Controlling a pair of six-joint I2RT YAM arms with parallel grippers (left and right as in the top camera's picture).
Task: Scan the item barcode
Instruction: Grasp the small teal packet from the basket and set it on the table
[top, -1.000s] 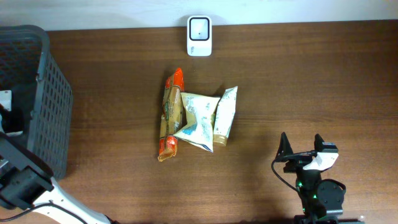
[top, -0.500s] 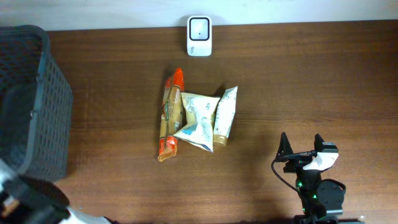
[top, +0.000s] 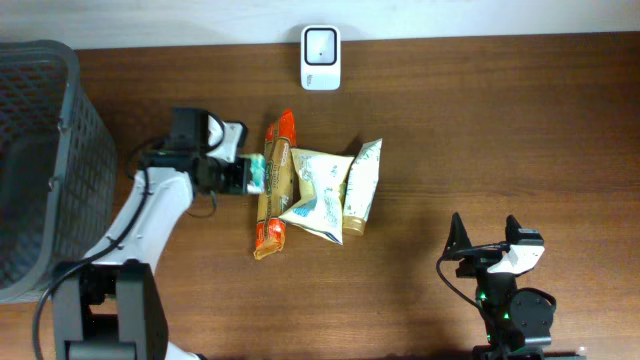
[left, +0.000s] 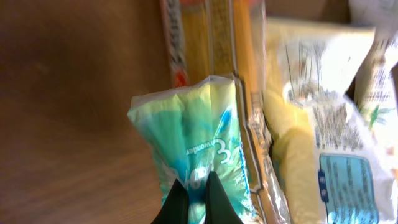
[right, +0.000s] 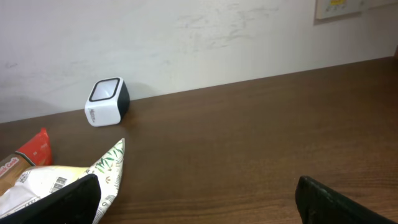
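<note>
– Packet (left: 193, 124): why is the left claw (left: 198, 191) pinching just its end?
– Probably it is leaving the printed faces showing for the scanner (top: 320, 45); the packet is sitting at the orange wrapper's (top: 270, 195) left edge, and the right claw (top: 487, 240) is idling, spread wide

Basket (top: 60, 150) cut off by overhead's left edge. Teal pouch (left: 193, 137) runs off left wrist view's bottom edge, print blurred, lower middle hidden behind left fingers (left: 177, 205). Right fingers (right: 68, 196) cropped at bottom edge of right wrist view; cream bag (right: 37, 182) cut at its bottom-left corner
</note>
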